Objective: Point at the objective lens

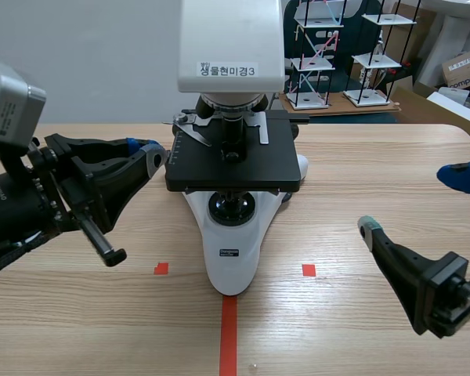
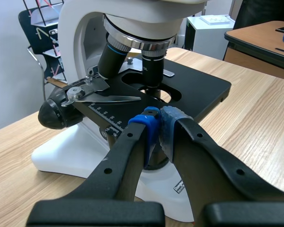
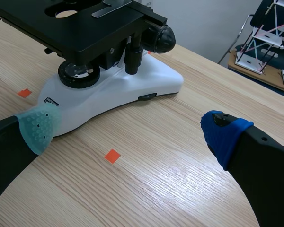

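Observation:
A white microscope (image 1: pixel 231 251) with a black stage (image 1: pixel 233 160) stands mid-table. Its objective lens (image 1: pixel 232 129) hangs from the nosepiece over the stage opening; in the left wrist view the upright objective lens (image 2: pixel 153 71) sits beside a second, tilted one (image 2: pixel 110 56). My left gripper (image 1: pixel 150 150) is shut on nothing at the stage's left edge. In its own view the left gripper (image 2: pixel 157 124) aims at the upright lens from a short way off, lower than it and not touching. My right gripper (image 1: pixel 415 202) stands open over bare table to the right of the base; the right gripper (image 3: pixel 131 131) holds nothing.
Wire shelf models (image 1: pixel 337 55) and cardboard boxes (image 1: pixel 462 70) stand behind the table. The focus knob (image 3: pixel 161 39) sticks out on the microscope's right side. Orange-red tape marks (image 1: pixel 309 269) lie on the wood in front of the base.

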### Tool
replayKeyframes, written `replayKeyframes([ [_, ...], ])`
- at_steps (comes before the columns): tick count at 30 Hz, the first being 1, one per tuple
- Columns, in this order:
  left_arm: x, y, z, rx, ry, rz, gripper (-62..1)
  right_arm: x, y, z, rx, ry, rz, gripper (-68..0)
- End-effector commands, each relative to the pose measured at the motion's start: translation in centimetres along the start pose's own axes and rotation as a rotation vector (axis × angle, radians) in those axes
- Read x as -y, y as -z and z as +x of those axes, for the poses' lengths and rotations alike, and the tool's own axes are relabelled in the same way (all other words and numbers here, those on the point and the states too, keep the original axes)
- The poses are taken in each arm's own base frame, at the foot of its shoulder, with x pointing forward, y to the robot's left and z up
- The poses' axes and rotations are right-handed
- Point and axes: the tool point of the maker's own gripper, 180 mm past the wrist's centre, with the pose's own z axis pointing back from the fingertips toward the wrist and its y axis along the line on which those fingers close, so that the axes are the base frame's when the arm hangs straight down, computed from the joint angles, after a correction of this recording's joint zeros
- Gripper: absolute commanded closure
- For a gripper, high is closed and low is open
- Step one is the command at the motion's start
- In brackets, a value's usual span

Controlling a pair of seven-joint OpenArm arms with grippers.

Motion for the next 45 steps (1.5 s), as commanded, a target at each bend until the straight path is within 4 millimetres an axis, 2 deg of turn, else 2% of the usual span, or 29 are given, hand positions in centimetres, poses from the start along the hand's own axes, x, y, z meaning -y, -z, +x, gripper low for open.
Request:
replayKeyframes([
  [1, 0.1, 0.5, 0.4, 0.021, -0.008, 0.000, -2.2, 0.3, 0.0, 1.0, 0.029, -0.016, -0.003, -65.7],
  [11, 0.2, 2.0, 0.5, 0.036, -0.015, 0.003, -2.2, 0.3, 0.0, 1.0, 0.025, -0.016, -0.003, -65.7],
  [45, 0.2, 2.1, 0.5, 0.037, -0.016, 0.003, -2.2, 0.3, 0.0, 1.0, 0.026, -0.015, -0.004, -65.7],
])
